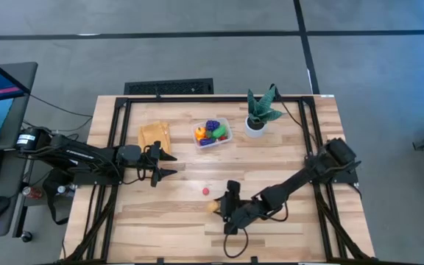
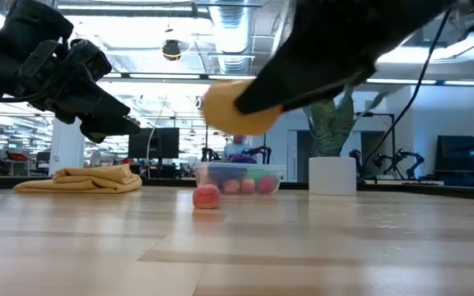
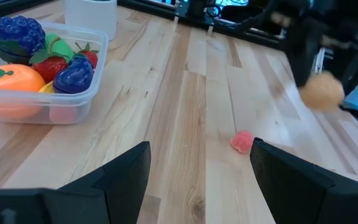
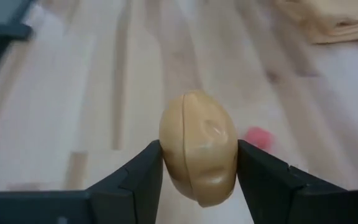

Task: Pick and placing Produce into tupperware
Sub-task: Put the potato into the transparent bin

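A: Produce is found in three places. Most of it, an orange, purple grapes, strawberries and a green piece, is heaped in the small clear rectangular plastic tub [image 1: 213, 134], which is seen at about twelve o'clock on the wooden table [image 1: 300, 221].

B: And the remainder?

A: A tan, egg-shaped toy piece [image 4: 198, 148] is clamped between the fingers of the right gripper [image 1: 216, 206], lifted off the table at about six o'clock. A small pink bit [image 1: 206, 191] is left on the wood just beside it, toward the centre.

B: The left gripper [image 1: 168, 164]?

A: It is held at nine o'clock with fingers spread and nothing between them, near a folded tan-yellow cloth [image 1: 154, 135].
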